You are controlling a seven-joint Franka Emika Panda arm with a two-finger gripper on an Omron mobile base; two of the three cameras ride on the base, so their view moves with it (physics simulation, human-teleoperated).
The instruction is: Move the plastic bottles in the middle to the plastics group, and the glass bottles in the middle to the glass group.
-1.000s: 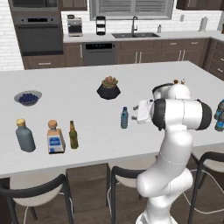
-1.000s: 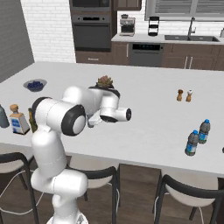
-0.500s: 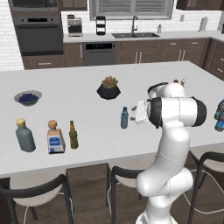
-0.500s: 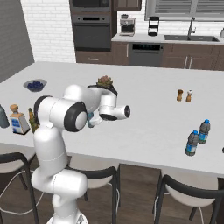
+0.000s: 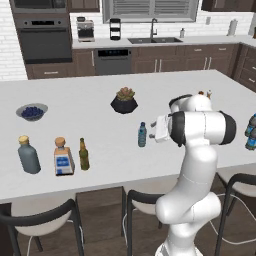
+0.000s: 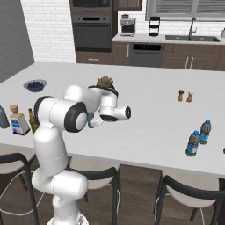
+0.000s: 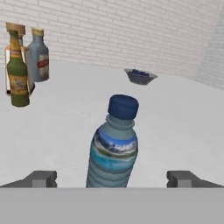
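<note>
Blue-capped plastic bottle (image 7: 113, 144) upright at twelve o'clock, dead ahead of wide-open gripper (image 7: 112, 178) tips; nothing held.

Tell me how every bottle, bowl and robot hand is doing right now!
water bottle: upright, capped, just ahead of the open fingers, not gripped.
gripper: open, level with the water bottle.
green bottle: upright beside the glass group.
grey bottle: upright, capped.
square clear bottle: upright, stoppered.
plastics group: two bottles upright, capped.
blue bowl: upright, holding dark blue berries.
plant pot: upright.
</note>
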